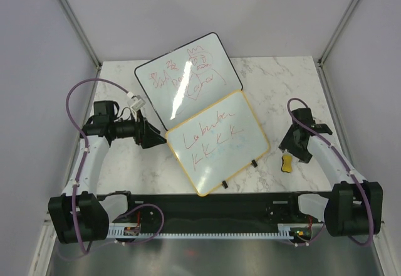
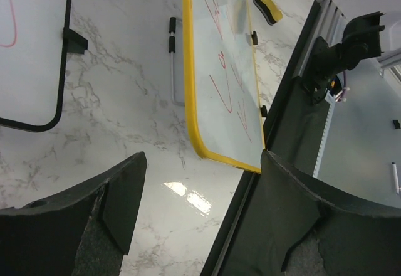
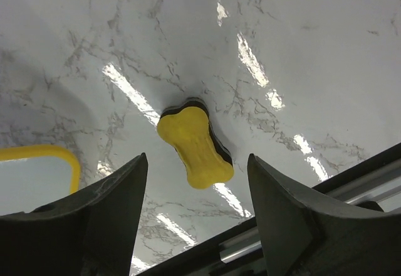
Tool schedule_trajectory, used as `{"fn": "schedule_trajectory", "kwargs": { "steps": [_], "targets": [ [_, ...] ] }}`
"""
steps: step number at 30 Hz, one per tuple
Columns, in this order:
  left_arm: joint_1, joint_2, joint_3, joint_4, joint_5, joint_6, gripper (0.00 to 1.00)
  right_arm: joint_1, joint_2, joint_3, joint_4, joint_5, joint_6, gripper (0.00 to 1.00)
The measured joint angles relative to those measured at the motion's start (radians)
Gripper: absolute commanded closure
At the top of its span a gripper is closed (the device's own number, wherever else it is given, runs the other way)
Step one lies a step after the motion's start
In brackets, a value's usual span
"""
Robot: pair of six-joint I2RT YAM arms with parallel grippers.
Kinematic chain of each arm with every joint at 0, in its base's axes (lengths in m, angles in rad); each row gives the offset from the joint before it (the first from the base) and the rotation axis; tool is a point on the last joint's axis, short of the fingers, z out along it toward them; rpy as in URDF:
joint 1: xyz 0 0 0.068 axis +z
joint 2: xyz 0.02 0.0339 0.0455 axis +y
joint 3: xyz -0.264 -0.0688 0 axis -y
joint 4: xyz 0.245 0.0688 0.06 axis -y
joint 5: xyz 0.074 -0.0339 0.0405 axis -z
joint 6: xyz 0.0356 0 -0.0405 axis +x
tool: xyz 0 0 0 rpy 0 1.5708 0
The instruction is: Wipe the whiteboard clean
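- Whiteboard (image 1: 217, 141): yellow-framed, lies at an angle in the middle of the marble worktop (image 1: 276, 81). It carries two lines of red handwriting. Two small black clips sit on its near-right edge.
- A larger black-framed whiteboard (image 1: 188, 78) with red scribbles lies behind it and to the left. From above, the two frames run against each other. Cannot tell whether they actually touch.
- Left wrist view: a strip of bare worktop (image 2: 125, 113) shows between the black-framed whiteboard (image 2: 31, 37) and the whiteboard (image 2: 222, 69). A thin grey bar (image 2: 173, 63) with a black end lies on that strip, close to the yellow frame.
- Left end effector (image 1: 158, 139): well above the worktop, just beside the whiteboard's left corner and pointing at it. In its own camera the left end effector (image 2: 202, 157) has its jaws spread wide with nothing between them. The rounded yellow corner sits just ahead of the gap.
- Eraser (image 1: 286, 162): yellow top, dark underside, resting on the worktop to the right of the whiteboard and apart from it, near the front rail.
- Right end effector (image 1: 292, 153): directly over the eraser, pointing down.
- Right wrist view: the right end effector (image 3: 195, 158) has its jaws parted and grips nothing. The eraser (image 3: 194, 147) lies on the worktop (image 3: 301, 50), centred in the gap and clear of both fingers (image 3: 106, 201).
- A corner of the whiteboard (image 3: 56, 153) shows at the left of the right wrist view.
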Motion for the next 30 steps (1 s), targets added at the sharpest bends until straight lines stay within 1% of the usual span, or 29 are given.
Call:
{"fn": "schedule_trajectory", "kwargs": {
  "steps": [4, 6, 8, 10, 12, 14, 15, 16, 18, 21, 25, 27, 30],
  "targets": [
    [0.000, 0.000, 0.017, -0.031, 0.030, 0.000, 0.19, 0.000, 0.040, -0.038, 0.008, -0.005, 0.022, 0.34],
    [0.000, 0.000, 0.030, -0.040, 0.039, 0.000, 0.18, 0.000, 0.050, -0.043, -0.005, -0.007, 0.027, 0.35],
    [0.000, 0.000, 0.039, -0.042, 0.052, 0.000, 0.18, 0.000, 0.057, -0.039, -0.005, -0.003, 0.024, 0.40],
    [0.000, 0.000, 0.044, -0.043, 0.060, 0.000, 0.18, 0.000, 0.066, -0.031, -0.005, -0.003, 0.015, 0.43],
    [0.000, 0.000, 0.045, -0.045, 0.062, 0.000, 0.18, 0.000, 0.086, -0.023, -0.005, -0.016, 0.003, 0.42],
    [0.000, 0.000, 0.045, -0.048, 0.063, 0.000, 0.18, 0.000, 0.127, -0.014, -0.006, -0.034, -0.014, 0.36],
    [0.000, 0.000, 0.047, -0.050, 0.063, 0.000, 0.18, 0.000, 0.150, -0.009, -0.007, -0.039, -0.026, 0.32],
    [0.000, 0.000, 0.050, -0.051, 0.065, 0.000, 0.18, 0.000, 0.170, -0.005, -0.007, -0.042, -0.037, 0.26],
    [0.000, 0.000, 0.057, -0.055, 0.071, 0.000, 0.18, 0.000, 0.197, 0.001, -0.009, -0.042, -0.059, 0.25],
    [0.000, 0.000, 0.069, -0.056, 0.080, 0.001, 0.18, 0.000, 0.218, 0.013, -0.008, -0.039, -0.082, 0.26],
    [0.000, 0.000, 0.076, -0.056, 0.082, 0.001, 0.18, 0.000, 0.243, 0.021, 0.002, -0.035, -0.106, 0.39],
    [0.000, 0.000, 0.076, -0.057, 0.084, 0.001, 0.18, 0.000, 0.263, 0.021, 0.009, -0.036, -0.114, 0.41],
    [0.000, 0.000, 0.076, -0.058, 0.084, 0.001, 0.18, 0.000, 0.279, 0.021, 0.023, -0.045, -0.122, 0.40]
  ]
}}
